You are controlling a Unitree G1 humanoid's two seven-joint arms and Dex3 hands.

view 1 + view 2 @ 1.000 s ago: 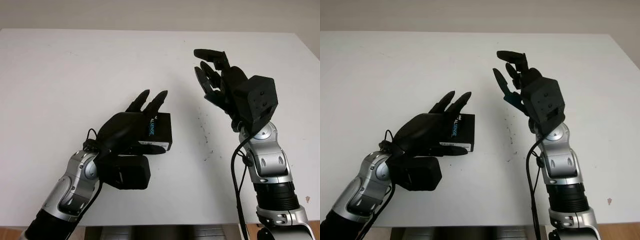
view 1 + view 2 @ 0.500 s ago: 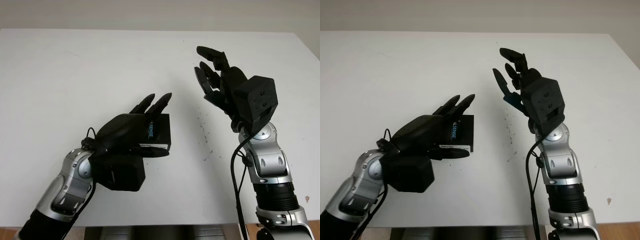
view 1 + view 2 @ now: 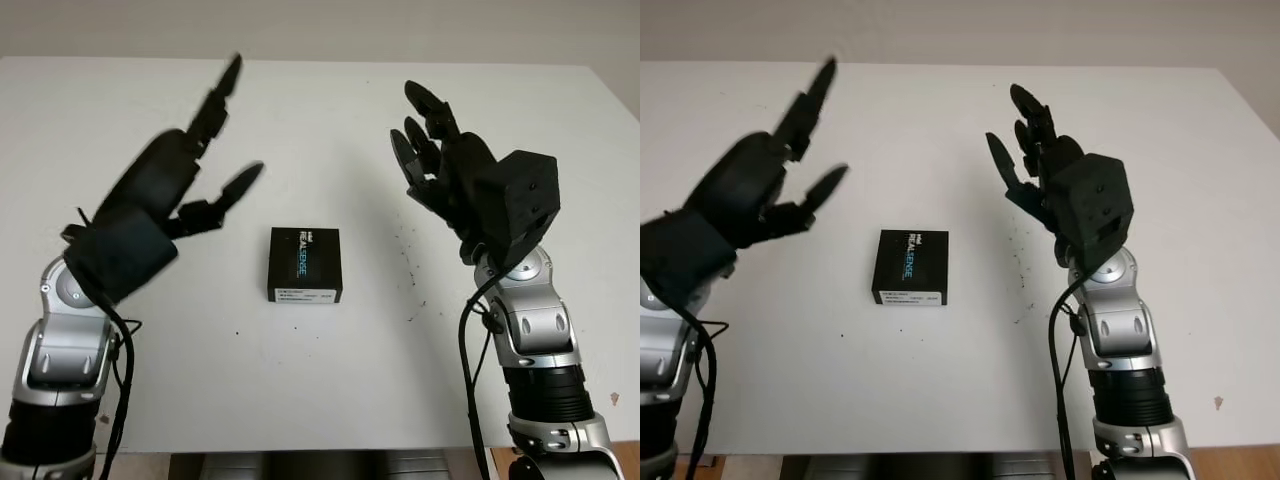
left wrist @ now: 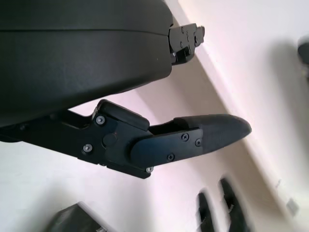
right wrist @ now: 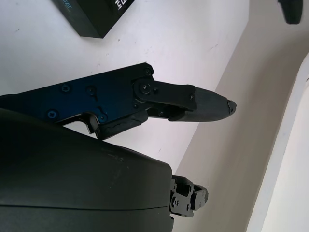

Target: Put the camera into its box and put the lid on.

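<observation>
Black box: small black box sitting flat on the white table, pretty much dead centre of the head view, lid on top with white and blue lettering and a white label strip along the near side. Nothing is touching it.

Table: plain white, a few tiny dark specks to the box's 3 o'clock.

Left hand: up in the air at about 10 o'clock from the box, well apart from it, palm turned toward the middle of the table. It's open and holding nothing, one finger pointing up toward 12 o'clock. It looks a bit smeared in both head views.

Right hand: raised at roughly 2 o'clock from the box, also well clear of it, also open with nothing in it, palm facing the left hand across the table.

Left wrist view: one black finger reaches out over the white surface, and a corner of the box pokes in at the edge of the frame.

Right wrist view: same deal, a black finger out over the table with a corner of the box at the edge.

Camera: can't see one lying around outside the box, so can't tell where it is.
</observation>
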